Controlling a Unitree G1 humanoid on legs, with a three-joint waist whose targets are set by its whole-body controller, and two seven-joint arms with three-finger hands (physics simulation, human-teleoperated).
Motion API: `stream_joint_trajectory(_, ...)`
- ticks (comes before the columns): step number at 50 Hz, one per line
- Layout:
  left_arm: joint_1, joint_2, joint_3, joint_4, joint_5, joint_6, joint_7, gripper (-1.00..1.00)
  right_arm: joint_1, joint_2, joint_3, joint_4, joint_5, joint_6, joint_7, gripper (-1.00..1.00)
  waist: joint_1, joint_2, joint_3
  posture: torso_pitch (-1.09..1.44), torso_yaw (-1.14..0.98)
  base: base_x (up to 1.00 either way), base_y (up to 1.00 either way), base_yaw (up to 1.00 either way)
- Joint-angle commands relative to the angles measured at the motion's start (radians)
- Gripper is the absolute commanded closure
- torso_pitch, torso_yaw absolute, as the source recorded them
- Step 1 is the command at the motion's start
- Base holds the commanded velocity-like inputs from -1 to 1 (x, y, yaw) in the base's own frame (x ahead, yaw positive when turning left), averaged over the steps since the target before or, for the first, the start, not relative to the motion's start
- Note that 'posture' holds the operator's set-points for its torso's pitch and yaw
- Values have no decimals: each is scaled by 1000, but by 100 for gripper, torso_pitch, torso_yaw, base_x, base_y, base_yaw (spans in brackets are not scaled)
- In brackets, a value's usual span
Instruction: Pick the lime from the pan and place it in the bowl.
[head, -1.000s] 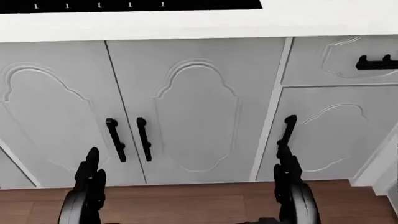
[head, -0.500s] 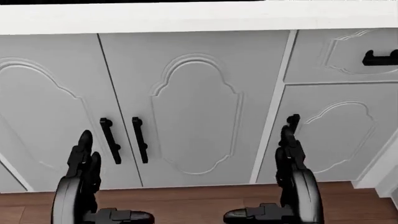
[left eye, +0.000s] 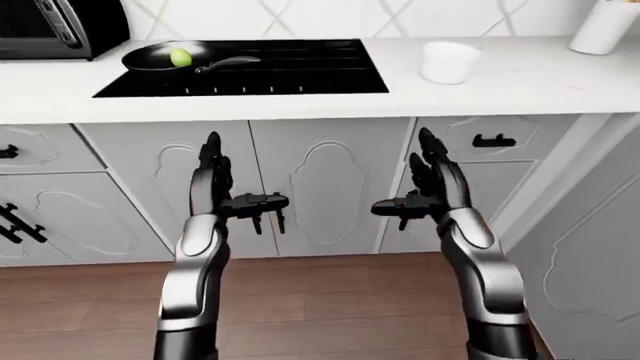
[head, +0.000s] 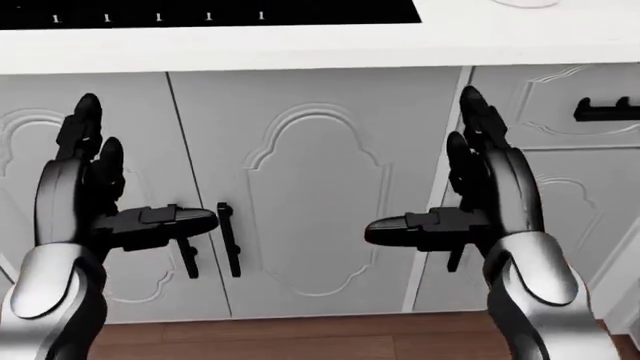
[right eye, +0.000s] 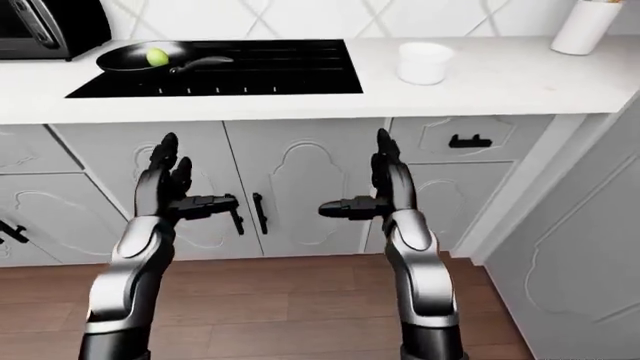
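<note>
A green lime (left eye: 180, 57) lies in a black pan (left eye: 157, 61) on the black stove top (left eye: 300, 71), at the upper left of the left-eye view. A white bowl (left eye: 448, 62) stands on the white counter (left eye: 520, 79) to the right of the stove. My left hand (left eye: 232, 187) and right hand (left eye: 418, 191) are both open and empty, fingers up, thumbs pointing inward. They are held before the cabinet doors, below the counter edge and well short of the pan and bowl.
A dark microwave (left eye: 55, 26) stands at the counter's upper left. A white cylinder container (left eye: 604, 26) stands at the upper right. White cabinet doors with black handles (head: 229, 240) are below the counter. A wood floor (left eye: 330, 300) lies underneath. A white side panel (left eye: 590, 247) is on the right.
Both hands have risen from low near the floor to mid-height before the cabinet doors, thumbs now turned inward. The head view has shifted slightly.
</note>
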Motion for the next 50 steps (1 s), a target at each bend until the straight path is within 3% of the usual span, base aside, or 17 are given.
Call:
stream_joint_trajectory(1,-48,12,1,-40,2,5,6,-100,-48,-13,-6,-28,-3,3,-7,-100,0,2,-19,0,0,0,0,0)
stream_joint_trajectory(6,-63,20,8,-91,-4,58,7,-100,-114,-33,-19,-55,-17,56,-32,-100,0,3,-20,0,0,0,0,0)
stream_joint_trajectory(17,-216,84,38,-191,-69,277,39,-100,-257,-103,-65,-116,33,220,-107,-100,3,2,-12,0,0,0,0,0)
stream_joint_trajectory(31,-345,162,95,-346,-190,505,102,-100,-341,-155,-103,-299,146,421,-176,-100,3,3,-2,0,0,0,0,0)
stream_joint_trajectory(38,-368,184,105,-393,-248,560,143,-100,-378,-185,-138,-350,216,483,-218,-100,4,3,3,0,0,0,0,0)
stream_joint_trajectory(43,-374,200,114,-400,-275,567,159,-100,-377,-198,-130,-355,245,489,-239,-100,4,3,5,0,0,0,0,0)
stream_joint_trajectory(44,-374,200,113,-399,-278,564,162,-100,-378,-199,-129,-357,249,493,-241,-100,1,8,-17,0,0,0,7,0)
stream_joint_trajectory(50,-368,207,109,-388,-284,551,165,-100,-371,-201,-123,-354,255,480,-245,-100,-6,0,-9,0,0,0,21,0)
